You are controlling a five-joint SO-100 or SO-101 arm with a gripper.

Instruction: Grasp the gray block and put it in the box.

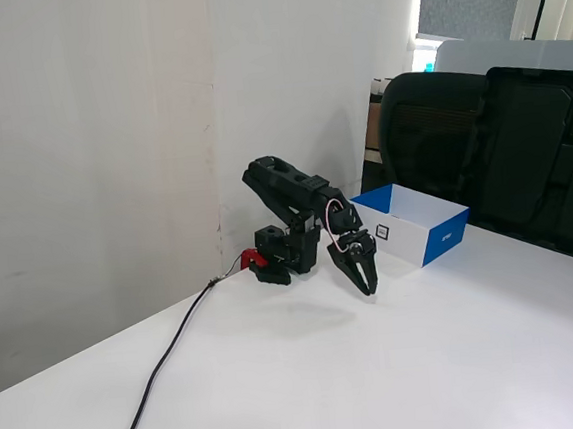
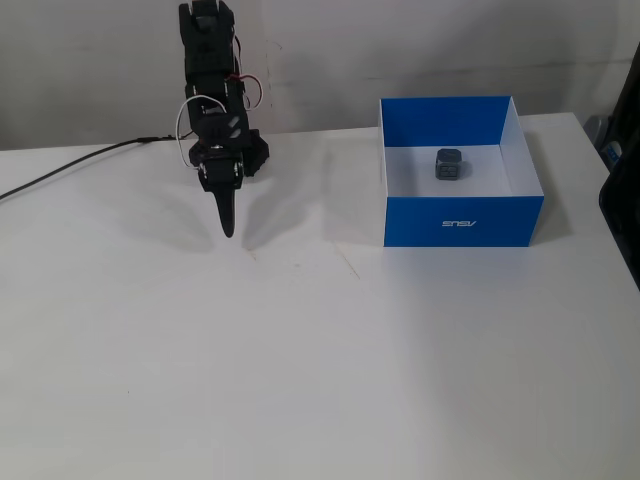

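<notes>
The black arm (image 2: 210, 60) is folded up small at the back of the white table (image 2: 300, 380), close to the wall. Its top part bends over like a hunched back, and the gripper (image 2: 228, 228) hangs down from it with its tip pointing at the table. In both fixed views the two fingers sit pressed together into one thin black point, so the gripper looks closed, and there is nothing in it. The tip is very near the table top, but I cannot tell if it touches. In the other fixed view the gripper (image 1: 366, 286) points down and a bit toward the front, just beside the box (image 1: 440, 246), with a gap between them. White and red wires loop around the arm near the wrist. A black cable (image 1: 169, 360) runs from the arm's base across the table to the front edge. The box (image 2: 462, 222) has blue and white walls, and it sits well apart from the gripper, on the right in this view. The gray block (image 2: 448, 164) lies inside the box, on the white floor, near the back wall. A black chair (image 1: 441, 141) stands behind the table.
</notes>
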